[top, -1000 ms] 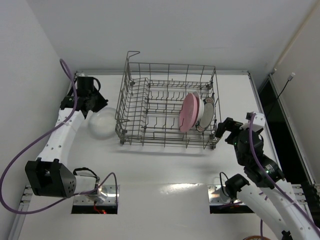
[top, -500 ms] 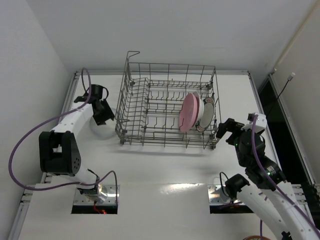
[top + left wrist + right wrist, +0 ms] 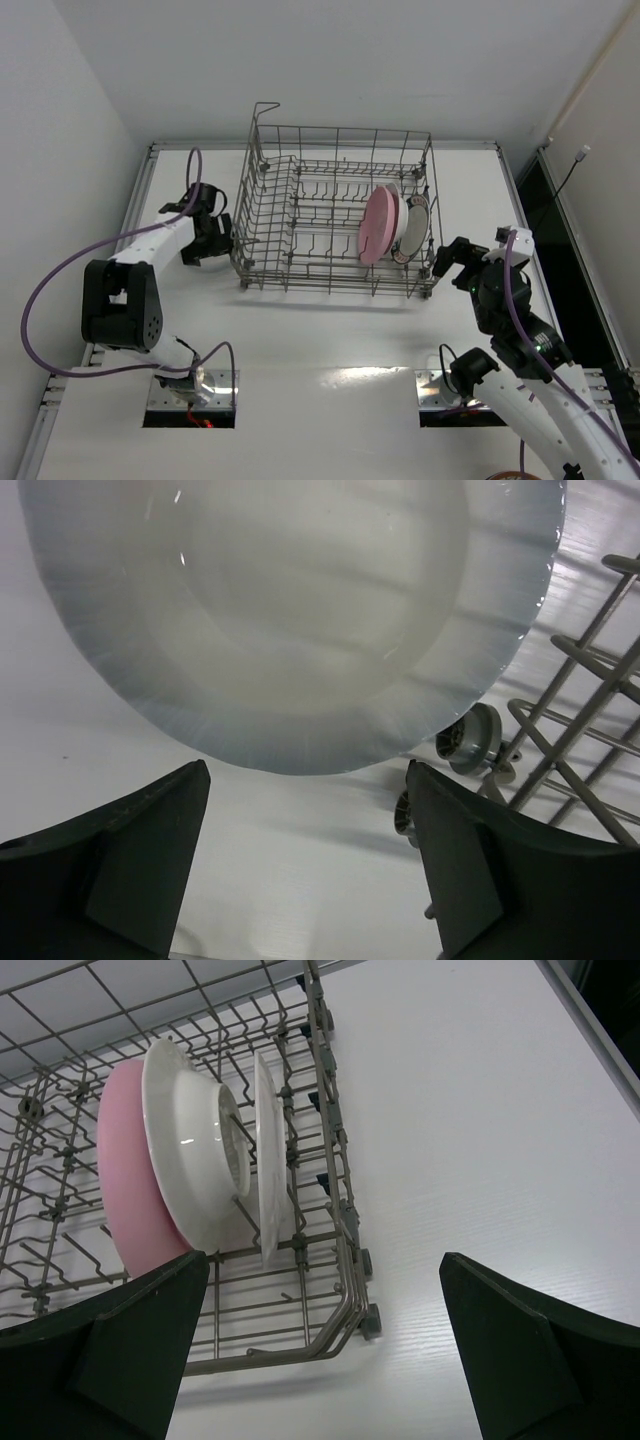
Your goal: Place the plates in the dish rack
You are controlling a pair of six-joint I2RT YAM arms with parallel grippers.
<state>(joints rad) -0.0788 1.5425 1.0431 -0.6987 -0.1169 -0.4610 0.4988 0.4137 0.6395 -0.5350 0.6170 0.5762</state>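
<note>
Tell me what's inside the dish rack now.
Three plates stand on edge at the right end of the dish rack: pink plate, white plate, patterned plate. They overlap, each hiding part of the next.

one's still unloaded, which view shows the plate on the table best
Left wrist: the plate fills much of the upper half of the frame. Top view shows a sliver under the left arm; right wrist misses it.

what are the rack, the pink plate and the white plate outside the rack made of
Rack: grey metal wire, possibly coated; thin bent rods with a dull sheen.
Pink plate: glazed ceramic or plastic, hard to say; smooth, even colour.
White plate: looks like glazed ceramic or milky glass; glossy, with tiny highlights and a faintly ribbed rim.
</note>
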